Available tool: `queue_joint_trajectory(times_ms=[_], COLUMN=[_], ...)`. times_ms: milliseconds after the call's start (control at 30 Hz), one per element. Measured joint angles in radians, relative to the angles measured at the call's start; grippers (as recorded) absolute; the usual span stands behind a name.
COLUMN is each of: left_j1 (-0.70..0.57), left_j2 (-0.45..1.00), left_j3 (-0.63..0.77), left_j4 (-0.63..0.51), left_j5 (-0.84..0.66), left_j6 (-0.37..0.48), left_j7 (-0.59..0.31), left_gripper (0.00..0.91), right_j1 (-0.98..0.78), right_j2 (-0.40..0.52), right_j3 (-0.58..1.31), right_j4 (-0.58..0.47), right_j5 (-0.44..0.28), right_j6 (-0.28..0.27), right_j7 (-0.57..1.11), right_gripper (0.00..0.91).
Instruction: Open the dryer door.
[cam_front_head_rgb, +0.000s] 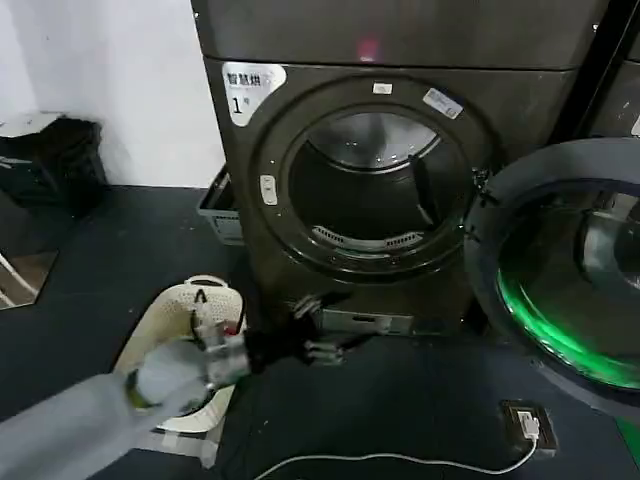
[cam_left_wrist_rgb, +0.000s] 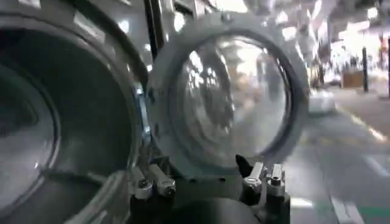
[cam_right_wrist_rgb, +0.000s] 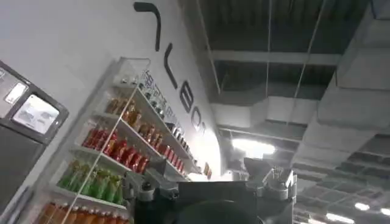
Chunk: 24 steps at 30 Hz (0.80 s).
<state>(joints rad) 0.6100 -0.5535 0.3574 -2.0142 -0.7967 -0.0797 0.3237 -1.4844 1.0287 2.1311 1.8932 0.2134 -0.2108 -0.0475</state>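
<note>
A cream perforated laundry basket (cam_front_head_rgb: 190, 330) lies on the dark floor (cam_front_head_rgb: 100, 260). Behind it sits a grey tray (cam_front_head_rgb: 222, 212); farther off, near the white wall (cam_front_head_rgb: 110, 70), a black crate (cam_front_head_rgb: 55, 160). A white cable (cam_front_head_rgb: 400, 462) runs from beside the basket to a floor socket (cam_front_head_rgb: 527, 427).

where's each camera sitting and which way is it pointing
Head view: from the robot's head, looking down at the dryer with its drum opening exposed and the dryer door swung open; the left arm and left gripper reach low in front.
Left wrist view: on the left wrist, facing the dryer door and drum; left gripper, jaws apart.
Right wrist view: on the right wrist, tilted up at drink shelves and ceiling; right gripper.
Head and left wrist views share the door.
</note>
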Motion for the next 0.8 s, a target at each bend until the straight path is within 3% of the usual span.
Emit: queue_joint_trajectory(times_ms=[200,400,800], left_j1=[0.085,0.153,0.157], left_j2=[0.138,0.243,0.417], left_j3=[-0.126,-0.226,-0.337], left_j4=[-0.044,-0.056,0.059], left_j5=[0.067,0.128,0.268], left_j6=[0.085,0.188,0.131], left_j7=[0.091,0.119,0.37], left_gripper=[0.907,0.907,0.907], right_j1=[0.01,0.013,0.013], right_j2=[0.015,0.018,0.015], right_j3=[-0.006,0.001,0.036], right_j4=[0.02,0.026,0.031], right_j5=[-0.01,-0.019,-0.009], right_j6=[-0.006,-0.005,-0.02], right_j7=[0.005,0.005,0.005], right_gripper=[0.907,0.907,0.907])
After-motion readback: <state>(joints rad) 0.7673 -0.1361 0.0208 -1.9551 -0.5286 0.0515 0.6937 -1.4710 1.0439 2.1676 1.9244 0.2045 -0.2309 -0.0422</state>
